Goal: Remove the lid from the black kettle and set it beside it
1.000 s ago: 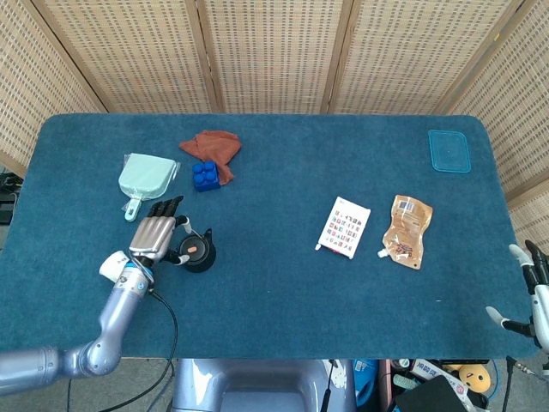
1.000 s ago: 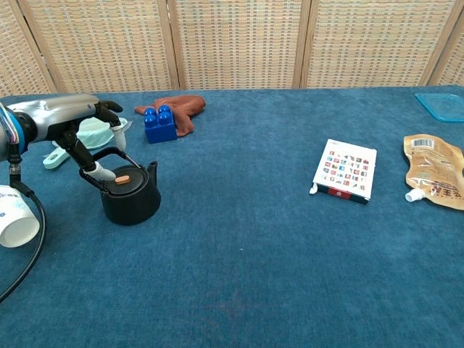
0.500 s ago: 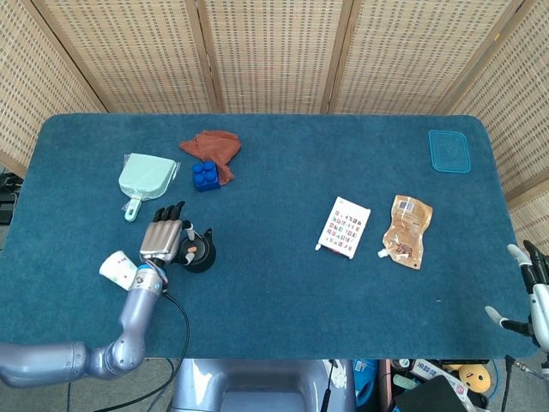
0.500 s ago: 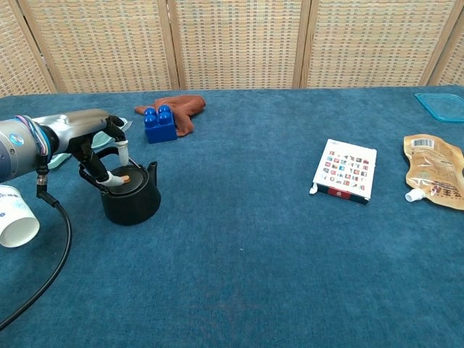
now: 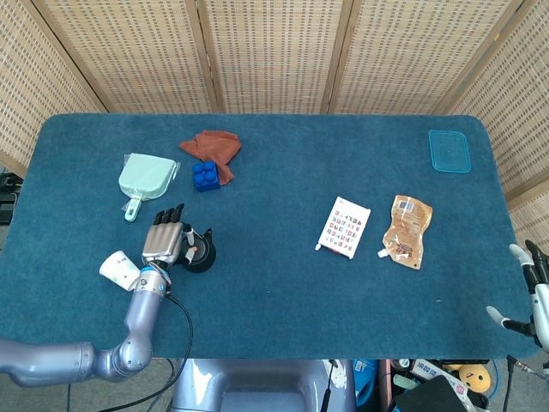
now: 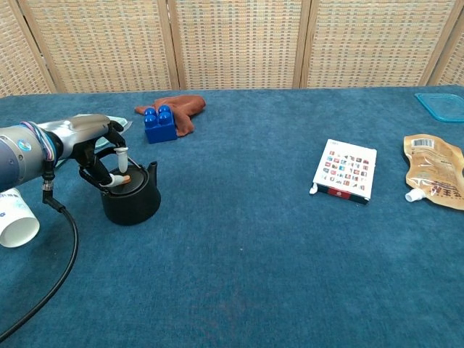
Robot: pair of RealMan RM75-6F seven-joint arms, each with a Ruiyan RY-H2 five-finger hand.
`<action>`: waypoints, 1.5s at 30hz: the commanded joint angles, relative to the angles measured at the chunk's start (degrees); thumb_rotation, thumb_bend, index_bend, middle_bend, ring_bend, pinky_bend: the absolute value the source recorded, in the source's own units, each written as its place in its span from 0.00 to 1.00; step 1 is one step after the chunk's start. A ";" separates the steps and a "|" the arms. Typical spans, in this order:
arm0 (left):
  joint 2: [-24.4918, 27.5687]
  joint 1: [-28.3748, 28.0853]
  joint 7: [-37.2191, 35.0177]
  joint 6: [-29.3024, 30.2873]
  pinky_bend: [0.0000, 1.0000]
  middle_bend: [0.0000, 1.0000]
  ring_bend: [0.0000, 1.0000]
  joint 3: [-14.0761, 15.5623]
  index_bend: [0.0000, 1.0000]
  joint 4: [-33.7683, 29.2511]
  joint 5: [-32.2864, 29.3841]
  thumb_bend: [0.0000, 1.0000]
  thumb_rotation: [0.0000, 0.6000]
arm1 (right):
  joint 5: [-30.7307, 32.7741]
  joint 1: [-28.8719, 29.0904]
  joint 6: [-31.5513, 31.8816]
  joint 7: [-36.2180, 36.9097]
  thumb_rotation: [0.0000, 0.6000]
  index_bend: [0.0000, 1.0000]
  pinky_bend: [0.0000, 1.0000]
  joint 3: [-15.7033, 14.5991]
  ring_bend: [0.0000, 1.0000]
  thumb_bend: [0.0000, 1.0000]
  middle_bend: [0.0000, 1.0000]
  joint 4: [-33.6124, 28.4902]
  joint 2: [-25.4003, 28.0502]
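Observation:
The black kettle [image 5: 201,254] [image 6: 131,201] stands at the table's front left, and its lid [image 6: 127,185] with an orange knob [image 6: 125,177] sits on it. My left hand [image 5: 165,238] [image 6: 96,147] hovers over the kettle's left side with its fingers curved down around the knob. The thumb tip lies against the lid just left of the knob, while a white fingertip [image 6: 122,154] hangs a little above it. Nothing is lifted. My right hand [image 5: 531,293] hangs off the table's front right corner with its fingers apart and holds nothing.
A paper cup [image 5: 116,268] [image 6: 16,225] lies just left of the kettle. Behind it are a mint dustpan [image 5: 146,178], a blue brick [image 6: 159,125] and a rust cloth [image 6: 181,107]. A card pack [image 6: 346,170], a pouch [image 6: 433,180] and a blue tray [image 5: 449,151] lie to the right.
My left hand has slid down and nearer over the kettle, and its fingers have drawn in around the orange knob. The lid has not moved. The right hand is still.

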 commanded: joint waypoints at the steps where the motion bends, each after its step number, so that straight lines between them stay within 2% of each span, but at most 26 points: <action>1: 0.45 0.17 -0.40 -0.29 0.00 0.00 0.00 -0.11 0.54 -0.44 -0.05 0.34 1.00 | -0.08 -0.01 0.03 0.17 1.00 0.00 0.00 -0.01 0.00 0.00 0.00 -0.02 0.08; 12: 0.63 0.22 -1.39 0.34 0.00 0.00 0.00 -1.14 0.54 -1.93 -0.88 0.34 1.00 | -0.33 -0.12 0.26 0.55 1.00 0.00 0.00 -0.09 0.00 0.00 0.00 0.01 0.25; 19: 0.21 -0.15 -0.48 0.49 0.00 0.00 0.00 -1.48 0.54 -1.13 -3.48 0.34 1.00 | -0.47 -0.19 0.39 0.82 1.00 0.00 0.00 -0.13 0.00 0.00 0.00 -0.09 0.41; 39: -1.03 -1.00 -0.56 -1.58 0.00 0.00 0.00 -1.38 0.54 1.66 -5.41 0.34 1.00 | -0.79 -0.37 0.77 1.19 1.00 0.00 0.00 -0.23 0.00 0.00 0.00 -0.22 0.64; 45: -1.23 -1.38 0.08 -1.38 0.00 0.00 0.00 -1.26 0.59 1.69 -5.85 0.34 1.00 | -0.93 -0.36 0.80 1.60 1.00 0.00 0.00 -0.22 0.00 0.00 0.00 -0.17 0.74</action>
